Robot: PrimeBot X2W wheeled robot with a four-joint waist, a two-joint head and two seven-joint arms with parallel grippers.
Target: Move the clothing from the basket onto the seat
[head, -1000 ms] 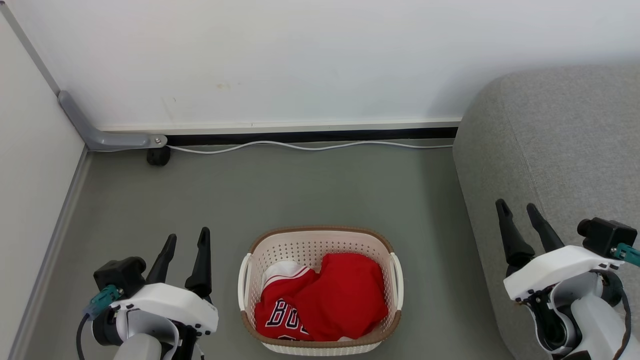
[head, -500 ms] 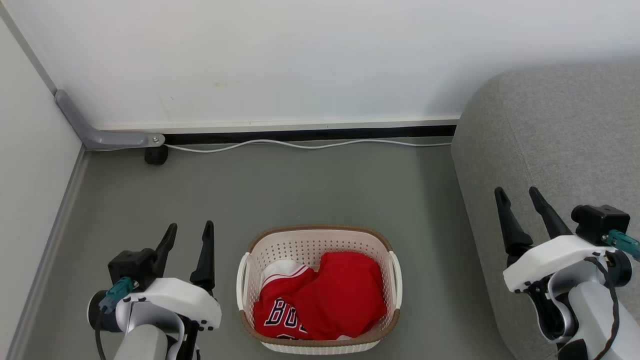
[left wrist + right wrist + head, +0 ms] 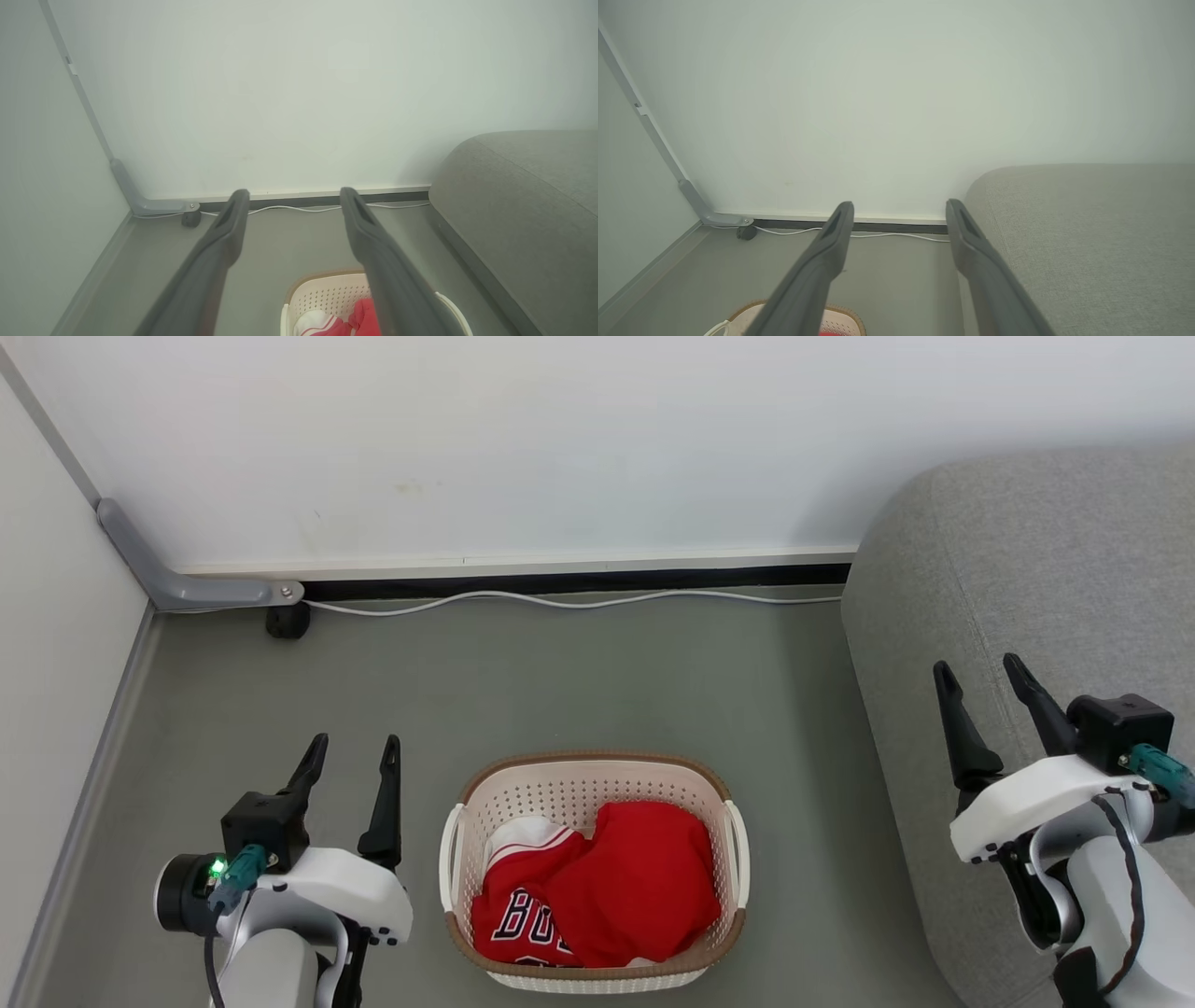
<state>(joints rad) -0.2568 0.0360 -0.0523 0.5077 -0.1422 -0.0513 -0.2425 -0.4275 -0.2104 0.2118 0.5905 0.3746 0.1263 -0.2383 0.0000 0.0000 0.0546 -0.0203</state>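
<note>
Two grippers are hanging empty, jaws spread wide: the left gripper [image 3: 356,742] is hovering over the floor [image 3: 560,681] just left of the basket [image 3: 597,761], and the right gripper [image 3: 977,665] is hovering by the rounded edge of the grey sofa seat [image 3: 1055,579]. Between them the basket is sitting on the floor, holding a plain red garment [image 3: 653,887] that is partly covering a red jersey [image 3: 518,915]. Both are looking soft, light and limp, likely to drape and trail. Pinching a raised fold on the plain one seems best.
</note>
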